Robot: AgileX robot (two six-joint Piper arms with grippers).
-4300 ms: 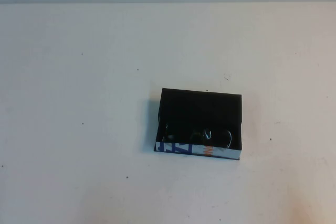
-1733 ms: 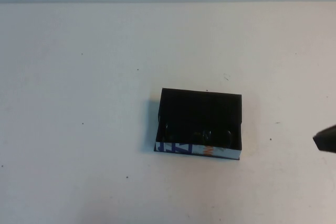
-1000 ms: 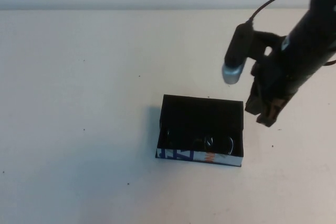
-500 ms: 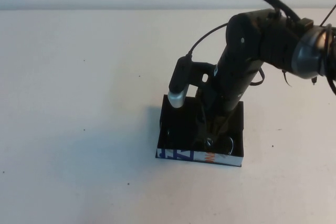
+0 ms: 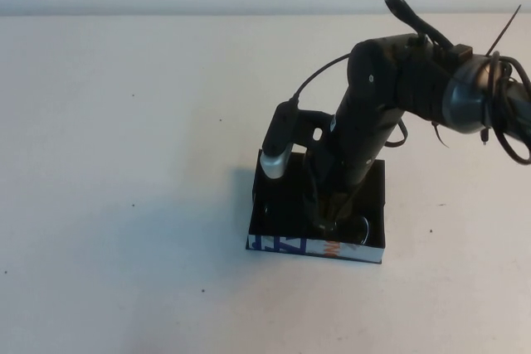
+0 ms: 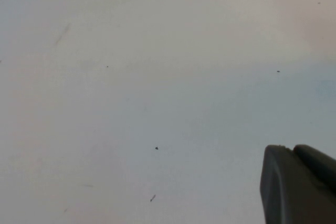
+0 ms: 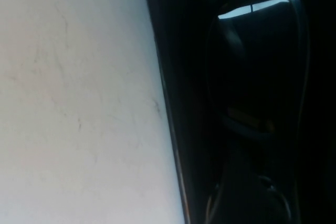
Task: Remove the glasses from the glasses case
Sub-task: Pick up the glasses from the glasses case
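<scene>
The glasses case [image 5: 369, 184] is a flat black open box with a white strip [image 5: 282, 244] printed in blue and orange on its near side, at the table's middle. The dark glasses [image 5: 362, 227] lie inside along the near wall; one shiny lens [image 7: 257, 61] shows in the right wrist view, beside the case wall [image 7: 160, 51]. My right gripper [image 5: 325, 221] reaches down into the case, over the middle of the glasses. My left gripper [image 6: 291, 149] hangs shut and empty over bare table, out of the high view.
The table [image 5: 124, 163] is a plain pale surface with small dark specks. A pale wall runs along its far edge. The right arm [image 5: 415, 80] and its cables stretch from the right side over the case's far right.
The right arm came in from the right edge, swung over the case and lowered its gripper into it. In the last half second it sank a little deeper. The case has not moved.
</scene>
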